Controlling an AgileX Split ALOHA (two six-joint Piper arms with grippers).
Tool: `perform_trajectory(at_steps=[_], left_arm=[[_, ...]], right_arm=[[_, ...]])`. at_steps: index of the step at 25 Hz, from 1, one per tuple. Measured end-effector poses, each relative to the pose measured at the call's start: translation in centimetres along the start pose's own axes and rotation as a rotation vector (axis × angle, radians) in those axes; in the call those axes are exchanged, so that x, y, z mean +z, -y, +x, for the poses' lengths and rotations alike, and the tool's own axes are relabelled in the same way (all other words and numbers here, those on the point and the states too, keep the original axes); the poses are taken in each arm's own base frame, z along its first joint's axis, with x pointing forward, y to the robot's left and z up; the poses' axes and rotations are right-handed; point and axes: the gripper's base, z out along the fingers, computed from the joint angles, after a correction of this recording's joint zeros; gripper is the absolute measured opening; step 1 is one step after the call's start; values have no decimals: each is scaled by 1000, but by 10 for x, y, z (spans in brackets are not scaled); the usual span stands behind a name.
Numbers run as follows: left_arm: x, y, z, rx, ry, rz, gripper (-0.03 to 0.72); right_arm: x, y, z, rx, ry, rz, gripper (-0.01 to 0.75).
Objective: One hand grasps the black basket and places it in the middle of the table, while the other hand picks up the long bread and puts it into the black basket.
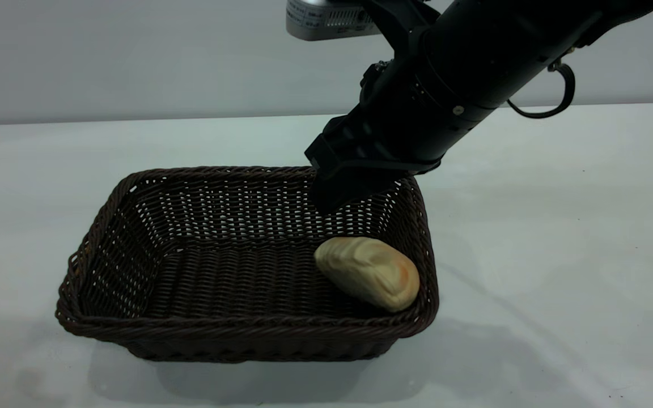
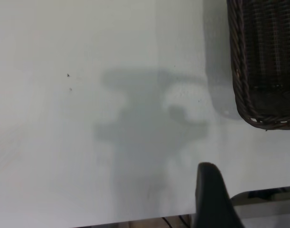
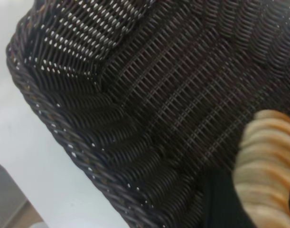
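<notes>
The black basket [image 1: 134, 238] stands on the white table [image 1: 559, 255]. The long bread [image 1: 369, 272] is dropping into the basket at its front right corner, free of the gripper. My right gripper [image 1: 332, 195] hangs over the basket's back right part, just above the bread and apart from it. In the right wrist view its fingers [image 3: 220, 199] stand apart, with the bread [image 3: 266, 171] seen between them over the weave [image 3: 135, 95]. Of my left gripper only one finger [image 2: 213, 199] shows, over bare table beside the basket's corner [image 2: 263, 71].
The table's edge [image 2: 263, 197] runs just past the left finger. Bare tabletop lies on all sides of the basket. A grey wall rises behind the table. The right arm's cable [image 1: 559, 96] loops above the back right.
</notes>
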Motion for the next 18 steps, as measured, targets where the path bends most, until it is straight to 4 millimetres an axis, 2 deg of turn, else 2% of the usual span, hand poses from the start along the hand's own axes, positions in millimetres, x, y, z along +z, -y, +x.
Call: perform_trajectory(at_steps=[3,7,11,14,18], left_arm=[[0,0,0,0,-3,0,490],[0,0,1,0,-6,-1,490],[0,0,1,0,-6,-2,490],[0,0,1,0,-6,-2,490],[-4,0,3,-1,6,-1,490]], right_arm=[[-11,8,-2,24,-9,-9,373],[-42,39,1,120,-70,7,375],[-82,77,16,229,-206,107,375],[-114,98,28,291,-296,221,375],[-162,106,36,331,-327,345,375]])
